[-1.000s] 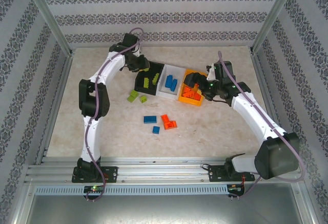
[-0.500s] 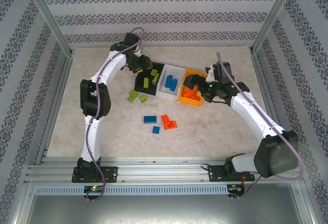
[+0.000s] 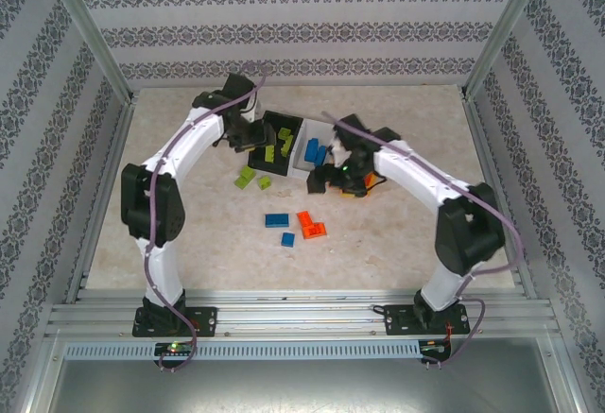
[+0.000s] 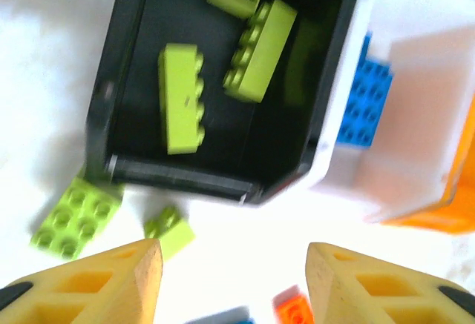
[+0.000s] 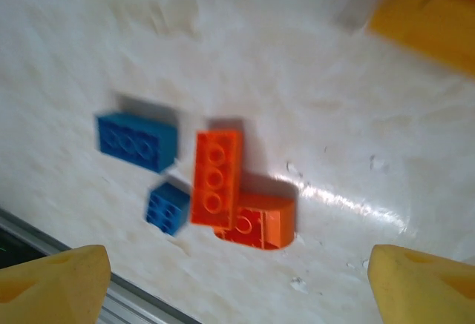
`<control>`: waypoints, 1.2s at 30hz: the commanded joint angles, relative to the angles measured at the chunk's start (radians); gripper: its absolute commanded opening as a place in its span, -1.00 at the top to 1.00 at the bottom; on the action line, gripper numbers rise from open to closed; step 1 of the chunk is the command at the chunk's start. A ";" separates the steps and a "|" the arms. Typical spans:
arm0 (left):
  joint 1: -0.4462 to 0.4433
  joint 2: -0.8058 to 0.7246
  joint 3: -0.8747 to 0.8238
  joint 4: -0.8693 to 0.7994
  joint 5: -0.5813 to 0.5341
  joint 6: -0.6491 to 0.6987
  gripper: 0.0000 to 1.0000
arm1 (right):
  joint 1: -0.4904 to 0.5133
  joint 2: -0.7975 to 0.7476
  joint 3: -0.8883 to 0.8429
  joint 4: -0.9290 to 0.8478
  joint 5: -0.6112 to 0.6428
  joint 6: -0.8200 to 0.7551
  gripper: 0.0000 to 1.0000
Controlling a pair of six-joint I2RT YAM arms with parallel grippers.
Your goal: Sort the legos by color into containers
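The containers stand in a row: a black bin (image 4: 100,116) with three lime legos (image 4: 180,98), a white bin (image 4: 415,116) with blue legos (image 4: 364,105), and an orange bin (image 4: 453,213). My left gripper (image 4: 234,272) is open and empty, hovering at the black bin's (image 3: 274,144) near left corner. Two lime legos (image 4: 74,216) lie on the table just outside it. My right gripper (image 5: 237,279) is open and empty above two stacked orange legos (image 5: 217,179), a blue brick (image 5: 137,141) and a small blue brick (image 5: 168,207). In the top view the right gripper (image 3: 319,182) hangs in front of the white bin (image 3: 307,153).
The right forearm crosses over the orange bin (image 3: 376,182) and hides most of it. The loose bricks (image 3: 310,224) lie mid-table, between the bins and the metal rail (image 3: 302,314) at the near edge. Patterned walls close in the table.
The right arm swung left from over the orange bin to above the loose bricks in front of the white bin. The left gripper opened and drew back toward the black bin's near left corner.
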 commanded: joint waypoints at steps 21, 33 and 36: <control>0.008 -0.216 -0.321 0.046 -0.044 0.010 -0.10 | 0.193 0.360 0.195 -0.114 0.136 -0.127 -0.26; 0.034 -0.238 -0.356 0.050 -0.032 0.022 -0.10 | 0.213 0.436 0.290 -0.149 0.192 -0.115 0.23; 0.034 -0.239 -0.353 0.050 -0.033 0.024 -0.10 | 0.212 0.400 0.288 -0.153 0.229 -0.109 0.33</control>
